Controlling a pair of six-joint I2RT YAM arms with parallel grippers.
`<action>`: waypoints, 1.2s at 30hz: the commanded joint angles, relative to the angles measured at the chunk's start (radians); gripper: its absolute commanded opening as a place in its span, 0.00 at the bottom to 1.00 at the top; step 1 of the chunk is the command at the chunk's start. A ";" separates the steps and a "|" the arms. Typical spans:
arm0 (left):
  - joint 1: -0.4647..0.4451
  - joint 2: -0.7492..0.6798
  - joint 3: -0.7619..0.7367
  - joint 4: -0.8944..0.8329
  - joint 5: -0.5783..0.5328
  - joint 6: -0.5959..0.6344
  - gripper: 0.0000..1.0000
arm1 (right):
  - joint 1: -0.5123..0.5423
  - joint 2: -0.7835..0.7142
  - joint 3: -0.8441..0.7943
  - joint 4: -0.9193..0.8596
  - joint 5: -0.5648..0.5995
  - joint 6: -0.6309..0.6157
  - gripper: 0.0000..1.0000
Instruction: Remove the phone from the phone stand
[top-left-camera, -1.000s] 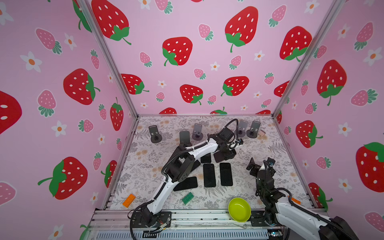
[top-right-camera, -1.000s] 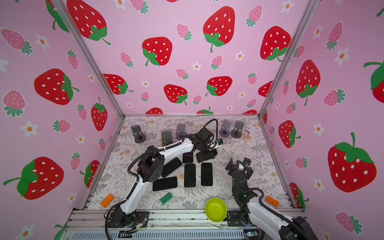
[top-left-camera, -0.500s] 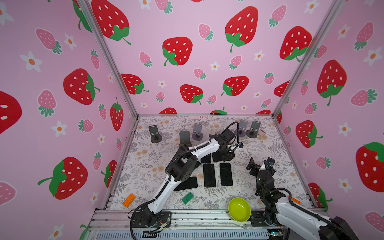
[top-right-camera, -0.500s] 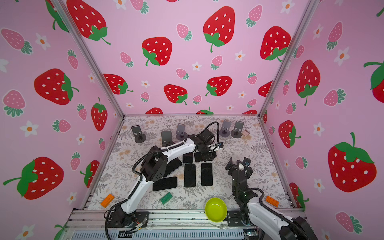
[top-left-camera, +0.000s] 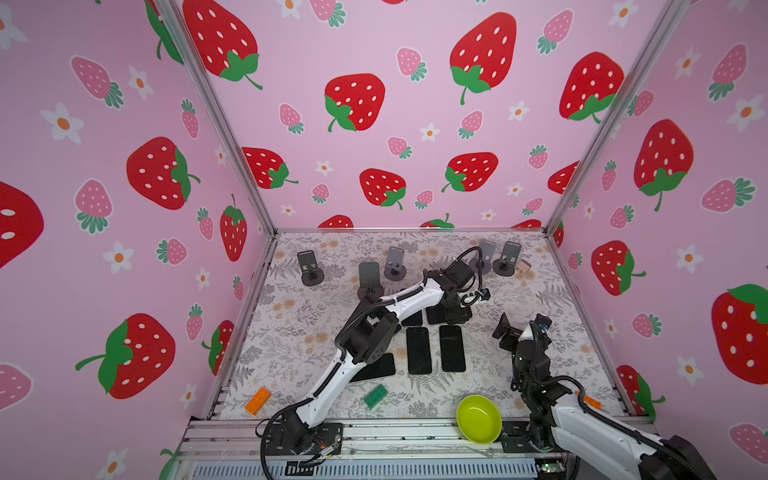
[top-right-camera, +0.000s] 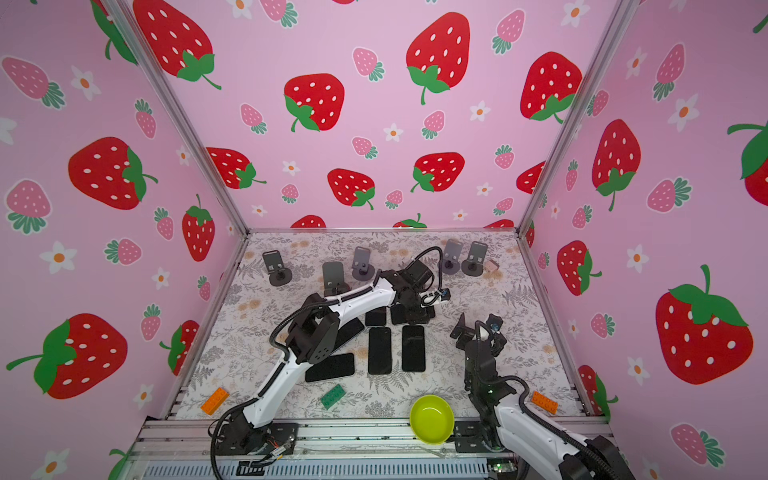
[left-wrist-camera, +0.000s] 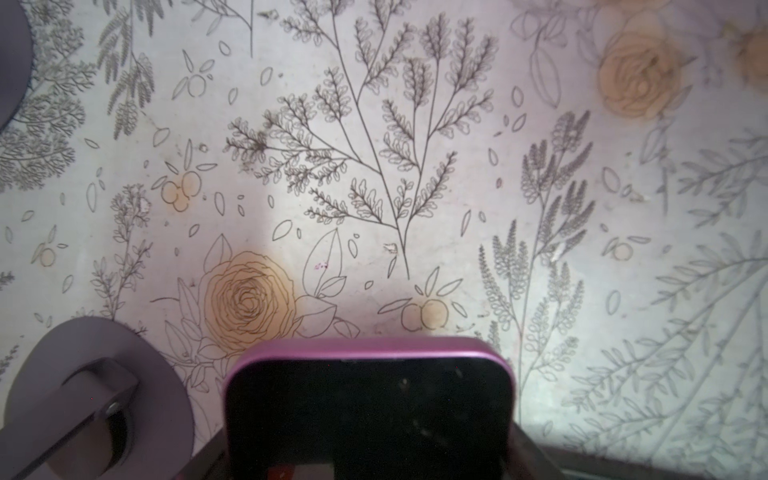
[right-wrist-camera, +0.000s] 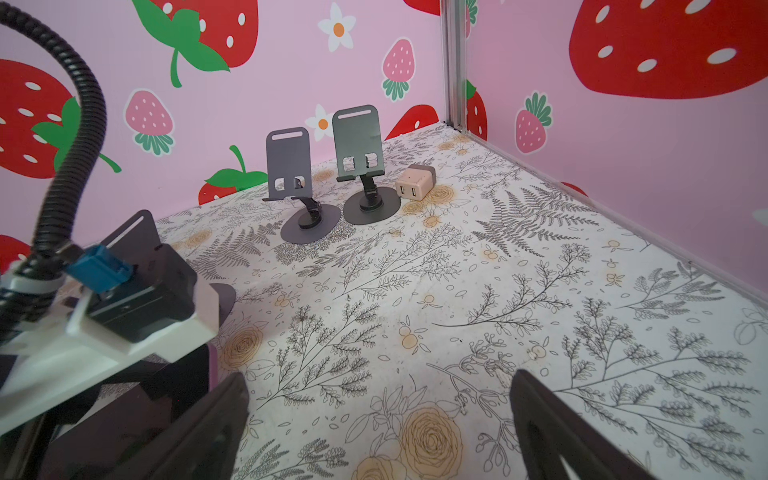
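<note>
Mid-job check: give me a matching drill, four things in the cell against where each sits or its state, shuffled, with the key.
Things:
1. pink-edged phone
2. lime bowl
3. beige charger
4. right end effector

Places or states:
A. open, empty
B. between the left end effector's fingers
C. front edge, right of the green brick
D. at the back, beside the far-right phone stand

Pairs: 1-B, 2-C, 3-D, 4-A

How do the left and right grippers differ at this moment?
The left gripper has a pink-rimmed phone between its fingers; the right gripper is open and empty. The left gripper points straight down at the table; the right gripper is angled toward the back corner. The left reaches among the flat phones; the right hangs apart from them. Both are dark, two-fingered.
</note>
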 joint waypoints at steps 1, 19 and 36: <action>-0.012 0.052 0.034 -0.065 -0.018 0.049 0.78 | -0.005 -0.004 -0.022 0.025 0.004 0.007 1.00; -0.011 0.016 0.035 -0.075 -0.004 0.049 0.81 | -0.004 0.007 -0.019 0.029 -0.003 0.004 0.99; -0.009 -0.395 -0.158 -0.014 0.080 -0.091 0.84 | -0.005 0.030 -0.012 0.063 -0.043 -0.045 1.00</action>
